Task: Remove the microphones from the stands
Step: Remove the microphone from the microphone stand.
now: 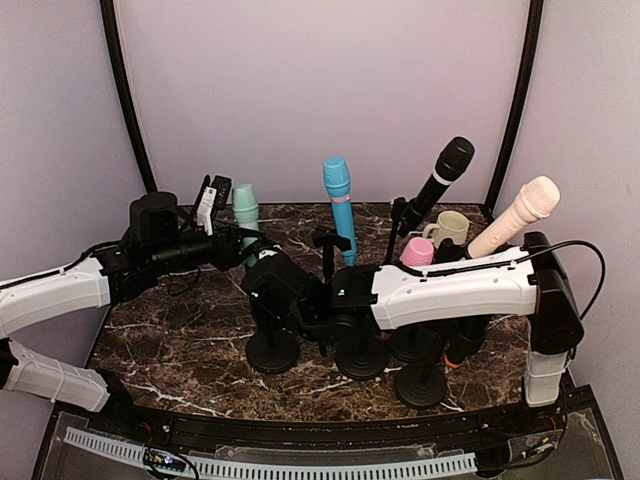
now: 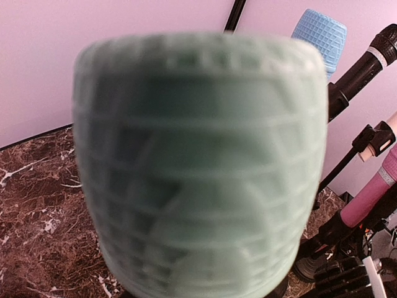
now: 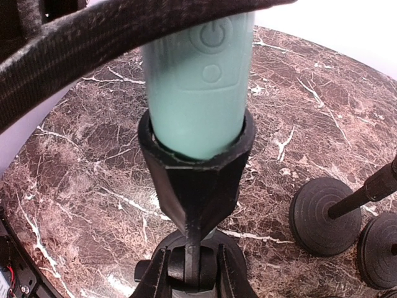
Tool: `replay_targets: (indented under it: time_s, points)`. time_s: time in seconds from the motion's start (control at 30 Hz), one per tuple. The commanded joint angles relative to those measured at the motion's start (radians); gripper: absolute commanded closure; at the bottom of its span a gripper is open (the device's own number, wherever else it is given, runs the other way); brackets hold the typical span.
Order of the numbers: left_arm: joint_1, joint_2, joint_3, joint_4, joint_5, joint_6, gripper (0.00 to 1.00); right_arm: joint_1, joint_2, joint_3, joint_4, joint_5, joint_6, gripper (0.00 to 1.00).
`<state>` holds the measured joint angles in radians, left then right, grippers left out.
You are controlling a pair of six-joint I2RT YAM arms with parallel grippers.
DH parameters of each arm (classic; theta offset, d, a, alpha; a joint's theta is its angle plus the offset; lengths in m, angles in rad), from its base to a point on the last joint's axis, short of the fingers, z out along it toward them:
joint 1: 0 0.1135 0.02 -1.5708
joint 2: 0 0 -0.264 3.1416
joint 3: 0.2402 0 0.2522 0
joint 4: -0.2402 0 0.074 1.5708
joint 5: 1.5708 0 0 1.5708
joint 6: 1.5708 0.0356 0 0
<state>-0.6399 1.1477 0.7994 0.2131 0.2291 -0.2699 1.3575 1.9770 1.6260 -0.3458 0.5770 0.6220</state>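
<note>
My right gripper (image 3: pixel 197 282) is closed on the stand (image 3: pixel 193 261). Its two fingers (image 3: pixel 160 279) pinch the black joint under the clip (image 3: pixel 195 180). Directly above that grip, the green microphone (image 3: pixel 198 81) sits upright in the clip, its lower end seated inside the ring and its power button facing my wrist camera. Below the gripper, the stand's round base (image 1: pixel 272 352) rests on the marbled table (image 3: pixel 80 174).

My left gripper (image 1: pixel 240 240) comes in from the other side and meets the same microphone higher up, just under its mesh head. In that wrist view the head fills nearly the whole frame, blurred and very close, and it hides the fingers. I cannot tell whether that gripper is clamped on the microphone or only standing around it.

Out past the right gripper, two more round bases (image 3: pixel 325 217) stand on the table, near each other. Beyond the left gripper, farther along the row, a blue microphone (image 1: pixel 338 195) stands upright in its own holder. After it a black microphone (image 1: pixel 440 180) leans away, then a pink microphone (image 1: pixel 417 252) and a cream microphone (image 1: pixel 520 215). A pale mug (image 1: pixel 452 228) sits among them near the back of the table.
</note>
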Motion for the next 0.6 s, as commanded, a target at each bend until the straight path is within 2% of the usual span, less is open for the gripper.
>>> replay_targets:
  time_s: [0.0, 0.57]
  points:
    - [0.032, -0.033, 0.097, 0.202, -0.022, -0.038, 1.00, 0.012, 0.058, -0.012, -0.167, -0.086, 0.004, 1.00]
    - [0.064, -0.029, 0.106, 0.206, 0.032, -0.035, 1.00, 0.013, 0.060, -0.005, -0.180, -0.088, 0.003, 1.00]
